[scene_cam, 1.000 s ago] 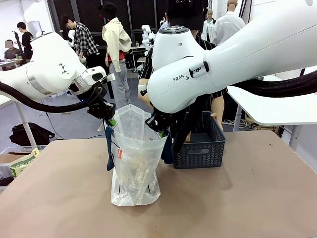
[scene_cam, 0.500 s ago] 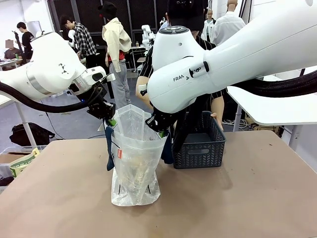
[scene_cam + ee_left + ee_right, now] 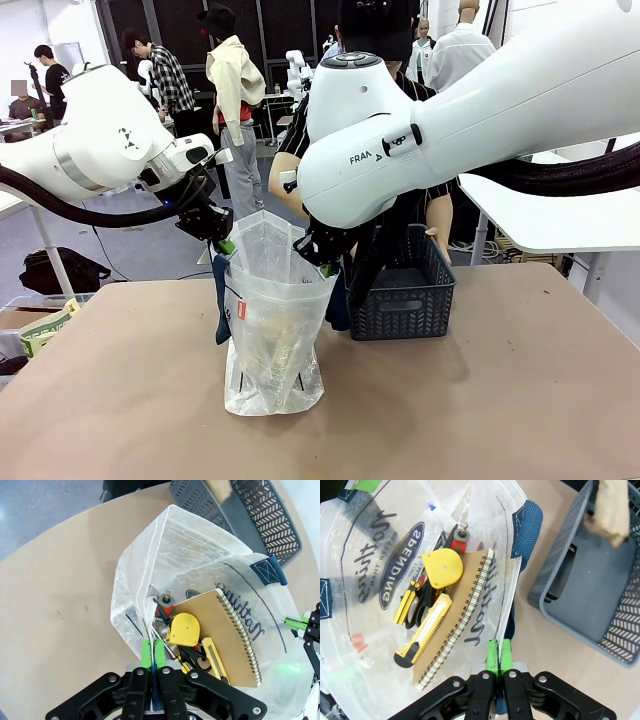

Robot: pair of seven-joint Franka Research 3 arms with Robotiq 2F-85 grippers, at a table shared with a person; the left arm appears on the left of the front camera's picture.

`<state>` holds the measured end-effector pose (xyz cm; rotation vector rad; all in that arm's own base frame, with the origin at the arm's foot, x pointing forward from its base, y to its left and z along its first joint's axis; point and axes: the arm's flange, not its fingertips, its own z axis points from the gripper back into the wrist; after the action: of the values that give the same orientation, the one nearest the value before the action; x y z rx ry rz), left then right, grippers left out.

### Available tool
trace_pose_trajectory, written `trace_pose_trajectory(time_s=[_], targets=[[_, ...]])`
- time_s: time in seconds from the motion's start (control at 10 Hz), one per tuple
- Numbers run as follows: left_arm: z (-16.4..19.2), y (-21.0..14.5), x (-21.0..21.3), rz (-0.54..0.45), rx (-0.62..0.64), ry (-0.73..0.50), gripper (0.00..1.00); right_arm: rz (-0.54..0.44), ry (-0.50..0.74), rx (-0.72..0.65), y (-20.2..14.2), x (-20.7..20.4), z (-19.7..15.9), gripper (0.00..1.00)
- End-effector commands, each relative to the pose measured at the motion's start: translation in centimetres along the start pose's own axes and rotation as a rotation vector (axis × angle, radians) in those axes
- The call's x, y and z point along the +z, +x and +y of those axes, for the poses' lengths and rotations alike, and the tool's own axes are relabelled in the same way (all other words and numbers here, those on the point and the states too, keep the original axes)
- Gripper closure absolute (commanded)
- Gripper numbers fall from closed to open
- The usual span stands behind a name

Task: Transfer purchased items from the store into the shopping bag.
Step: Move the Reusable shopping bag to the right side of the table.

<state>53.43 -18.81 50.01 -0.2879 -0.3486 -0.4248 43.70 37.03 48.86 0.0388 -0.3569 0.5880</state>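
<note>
At the centre of the front view, a tall translucent whitish plastic shopping bag (image 3: pixel 272 320) with black script lettering is standing on the brown counter (image 3: pixel 480 400), its mouth being spread by two white arms. At the upper left of the bag's mouth, the left end effector (image 3: pixel 222 240) is pinching the rim, its green pads closed flat on a fold of film. At the upper right of the mouth, the right end effector (image 3: pixel 318 262) is gripping the opposite rim likewise, beside a dark navy strap handle (image 3: pixel 525 527).

Seen from above in the right wrist view, the purchased items are lying at the bag's bottom: a brown spiral-bound notebook (image 3: pixel 465 610), a round yellow tape measure (image 3: pixel 442 569) and a yellow utility knife (image 3: pixel 422 637), with a red-handled tool (image 3: pixel 460 535) partly hidden beneath.

Just beside the bag, at centre right of the front view, a dark grey lattice-sided plastic basket (image 3: pixel 405 300) is serving as the store. A person's hand (image 3: pixel 610 510), blurred, is hovering over its far wall; whether it is carrying anything cannot be told.

Judged step: holding the mouth open for loading. Doing this well is calling for even, opposed tension on the two rims, pads biting film only, the base resting on the counter, and the rim nearest the basket lying low and unobstructed.
</note>
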Motion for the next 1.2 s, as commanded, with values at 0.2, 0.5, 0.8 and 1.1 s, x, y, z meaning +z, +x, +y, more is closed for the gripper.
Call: trace_pose_trajectory(time_s=[0.2,0.5,0.8,1.1], targets=[[0.09,-0.24,0.20,-0.014,0.004,0.003,1.00,0.000,0.001,0.000,-0.41,0.02,-0.11,1.00],[0.09,-0.24,0.20,-0.014,0.004,0.003,1.00,0.000,0.001,0.000,-0.41,0.02,-0.11,1.00],[0.09,-0.24,0.20,-0.014,0.004,0.003,1.00,0.000,0.001,0.000,-0.41,0.02,-0.11,1.00],[0.09,-0.24,0.20,-0.014,0.004,0.003,1.00,0.000,0.001,0.000,-0.41,0.02,-0.11,1.00]])
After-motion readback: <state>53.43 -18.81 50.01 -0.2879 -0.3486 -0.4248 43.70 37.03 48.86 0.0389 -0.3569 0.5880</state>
